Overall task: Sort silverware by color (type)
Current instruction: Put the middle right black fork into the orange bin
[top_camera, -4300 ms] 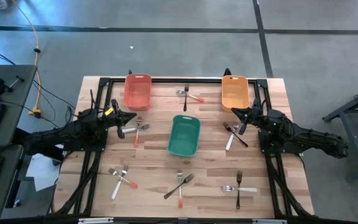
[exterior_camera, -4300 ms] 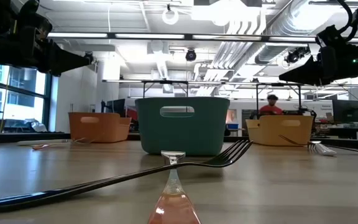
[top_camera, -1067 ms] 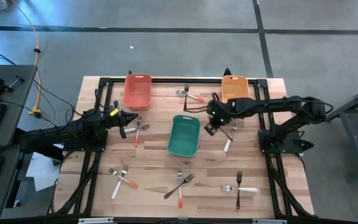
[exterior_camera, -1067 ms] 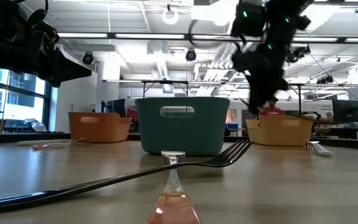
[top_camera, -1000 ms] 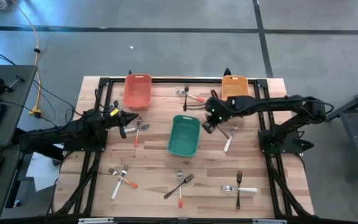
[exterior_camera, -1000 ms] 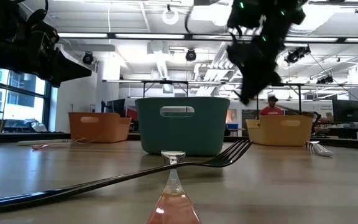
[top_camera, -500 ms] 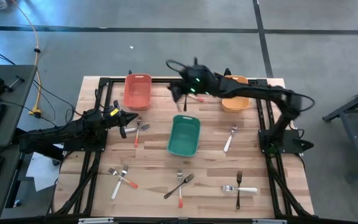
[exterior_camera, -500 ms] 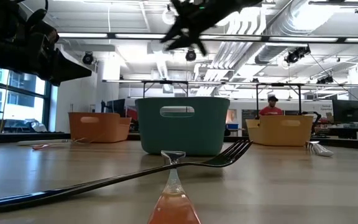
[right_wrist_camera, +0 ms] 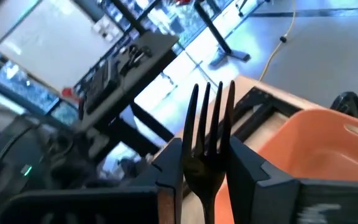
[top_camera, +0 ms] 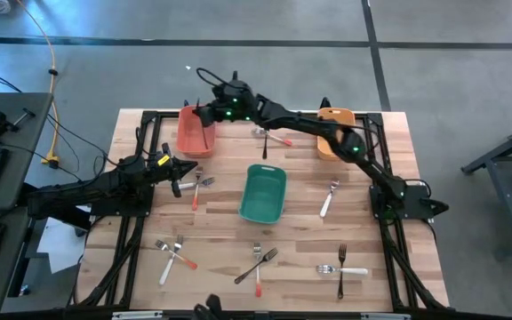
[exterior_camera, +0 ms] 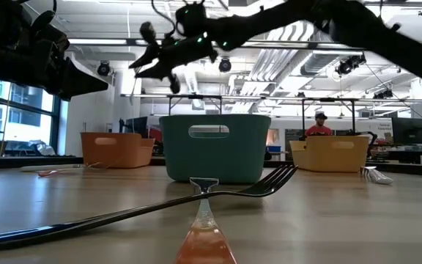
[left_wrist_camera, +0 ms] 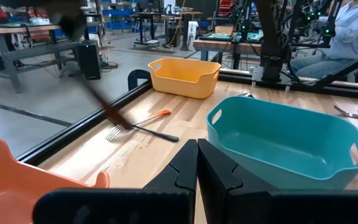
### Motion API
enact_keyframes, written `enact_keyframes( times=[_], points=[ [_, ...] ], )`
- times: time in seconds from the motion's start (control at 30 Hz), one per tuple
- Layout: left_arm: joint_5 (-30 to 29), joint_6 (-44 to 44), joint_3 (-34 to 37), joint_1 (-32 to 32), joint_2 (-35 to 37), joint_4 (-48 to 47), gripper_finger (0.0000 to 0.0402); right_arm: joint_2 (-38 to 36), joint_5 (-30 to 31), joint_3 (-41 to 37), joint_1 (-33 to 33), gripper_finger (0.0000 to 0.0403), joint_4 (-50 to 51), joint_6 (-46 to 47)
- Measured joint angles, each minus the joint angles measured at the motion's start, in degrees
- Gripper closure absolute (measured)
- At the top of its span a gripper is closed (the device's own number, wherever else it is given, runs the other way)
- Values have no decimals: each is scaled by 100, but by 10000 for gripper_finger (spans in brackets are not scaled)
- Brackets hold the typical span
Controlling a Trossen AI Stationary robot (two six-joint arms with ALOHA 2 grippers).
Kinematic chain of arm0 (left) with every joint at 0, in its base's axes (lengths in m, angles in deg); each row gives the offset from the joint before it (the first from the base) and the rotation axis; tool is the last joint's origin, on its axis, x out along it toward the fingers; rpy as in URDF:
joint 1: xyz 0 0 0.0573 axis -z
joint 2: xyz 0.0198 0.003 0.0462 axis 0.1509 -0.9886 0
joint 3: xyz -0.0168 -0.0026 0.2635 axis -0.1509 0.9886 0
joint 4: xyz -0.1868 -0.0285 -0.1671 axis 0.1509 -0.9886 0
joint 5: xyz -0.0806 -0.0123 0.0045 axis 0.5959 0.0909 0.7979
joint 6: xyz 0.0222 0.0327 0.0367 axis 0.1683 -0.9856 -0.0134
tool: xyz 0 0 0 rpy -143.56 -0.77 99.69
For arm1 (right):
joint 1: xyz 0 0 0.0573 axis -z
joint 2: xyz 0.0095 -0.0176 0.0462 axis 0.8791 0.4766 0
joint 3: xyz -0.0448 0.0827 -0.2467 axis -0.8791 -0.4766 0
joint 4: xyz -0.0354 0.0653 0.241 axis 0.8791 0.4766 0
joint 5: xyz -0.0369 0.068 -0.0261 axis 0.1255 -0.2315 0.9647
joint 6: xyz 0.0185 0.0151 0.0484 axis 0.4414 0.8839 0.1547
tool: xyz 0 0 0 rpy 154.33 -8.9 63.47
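Observation:
My right gripper [top_camera: 205, 116] reaches across to the far-left corner and hangs above the salmon bin [top_camera: 194, 133], part open, letting go of a dark fork [right_wrist_camera: 205, 134]. In the low view this gripper [exterior_camera: 156, 62] is high over the table. My left gripper [top_camera: 190, 170] waits shut near the left edge, beside a white-and-orange pair [top_camera: 199, 187]. Other silverware lies flat in crossed pairs: far middle [top_camera: 271, 136], near left [top_camera: 174, 255], near middle [top_camera: 258, 264], near right [top_camera: 340, 267]. A single white-handled piece [top_camera: 330, 197] lies right of the teal bin [top_camera: 263, 193]. My right gripper is letting go of the dark fork between its two fingers at the neck just below the tines [right_wrist_camera: 202, 177]. The tines [right_wrist_camera: 209, 109] stick out past the fingertips. The handle hangs below the gripper. The fork is lifted clear, over the salmon bin's rim [right_wrist_camera: 316, 134].
The orange bin [top_camera: 334, 132] stands at the far right, the teal bin in the middle, the salmon bin at the far left. A black frame [top_camera: 265, 114] runs along the table's edges. Bare wood lies between the teal bin and the near pairs.
My right gripper, now letting go of the dark fork, has swept from beside the teal bin's right side up and toward the far-left corner, ending above the salmon bin. The white-handled piece that lay crossed with the fork has stayed on the table.

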Motion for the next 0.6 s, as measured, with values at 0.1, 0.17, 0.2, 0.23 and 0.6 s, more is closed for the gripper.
enact_keyframes(
  times=[0.1,0.17,0.2,0.23,0.6],
  points=[
    [-4,0,0,0,0,0,401,278,54,-10,82,347,-546,311],
    [-6,0,0,0,0,0,402,297,106,-269,132,346,-720,500],
    [-7,0,0,0,0,0,402,314,170,-366,152,346,-759,510],
    [-7,0,0,0,0,0,402,324,191,-450,164,346,-739,532],
    [-11,0,0,0,0,3,401,792,435,-572,177,344,-913,656]
  ],
)
